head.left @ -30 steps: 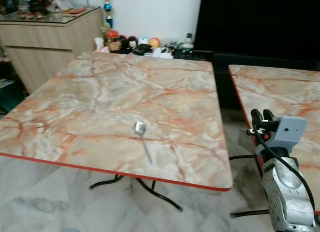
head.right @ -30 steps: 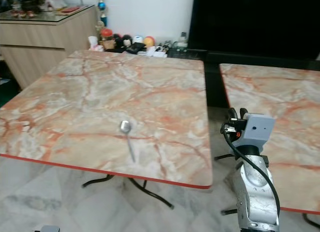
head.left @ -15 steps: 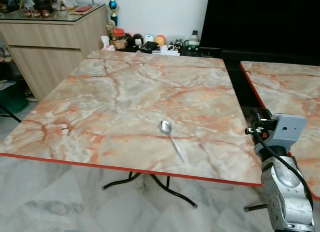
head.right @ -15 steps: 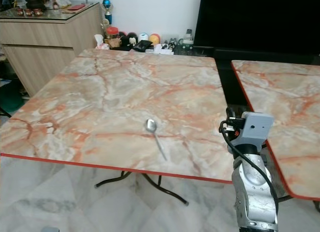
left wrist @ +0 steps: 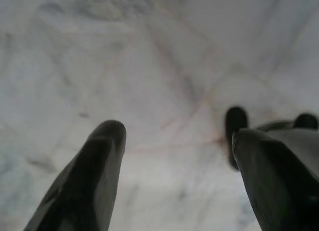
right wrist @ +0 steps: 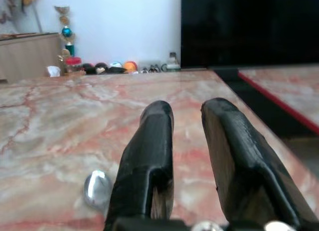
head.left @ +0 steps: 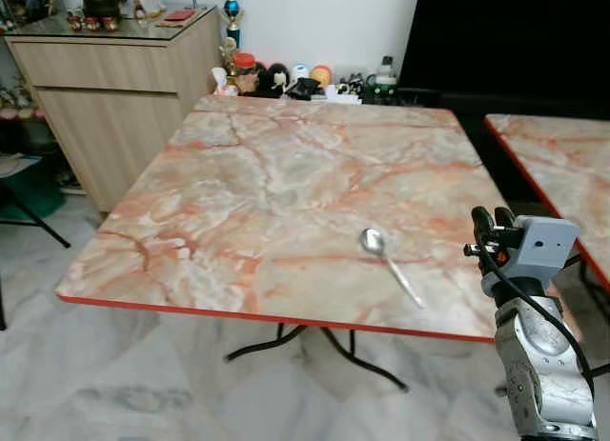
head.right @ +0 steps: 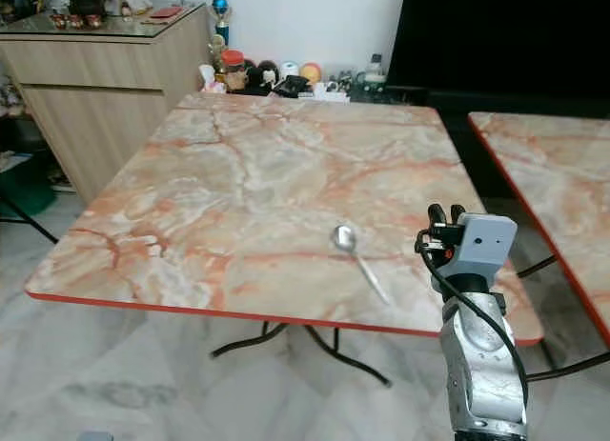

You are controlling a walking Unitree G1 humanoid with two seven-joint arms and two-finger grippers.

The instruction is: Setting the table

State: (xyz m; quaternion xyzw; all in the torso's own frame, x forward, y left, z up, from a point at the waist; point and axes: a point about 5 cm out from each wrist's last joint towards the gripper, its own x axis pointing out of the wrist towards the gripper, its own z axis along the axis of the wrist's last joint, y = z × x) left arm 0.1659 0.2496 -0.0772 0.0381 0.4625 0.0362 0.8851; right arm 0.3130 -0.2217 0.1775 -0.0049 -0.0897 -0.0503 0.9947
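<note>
A metal spoon [head.left: 386,260] lies on the marble table with a red edge [head.left: 267,174], near its front right part, bowl end pointing away from me. My right gripper [head.left: 491,218] is held up just right of the spoon, over the table's right front corner. Its fingers [right wrist: 149,151] stand close together with nothing between them, and the spoon's bowl [right wrist: 97,187] lies a little to the left of them. My left gripper [left wrist: 174,136] hangs open over the pale marble floor.
A second marble table [head.left: 562,165] stands to the right across a narrow gap. A wooden sideboard [head.left: 114,79] is at the back left, and small ornaments [head.left: 286,79] line the far wall beside a large black screen [head.left: 515,41]. Black metal legs [head.left: 315,346] spread under the table.
The whole picture has shifted right, so the camera has moved left. The spoon lies where it was on the table. My right gripper has moved from beyond the table's right edge to over its right front corner.
</note>
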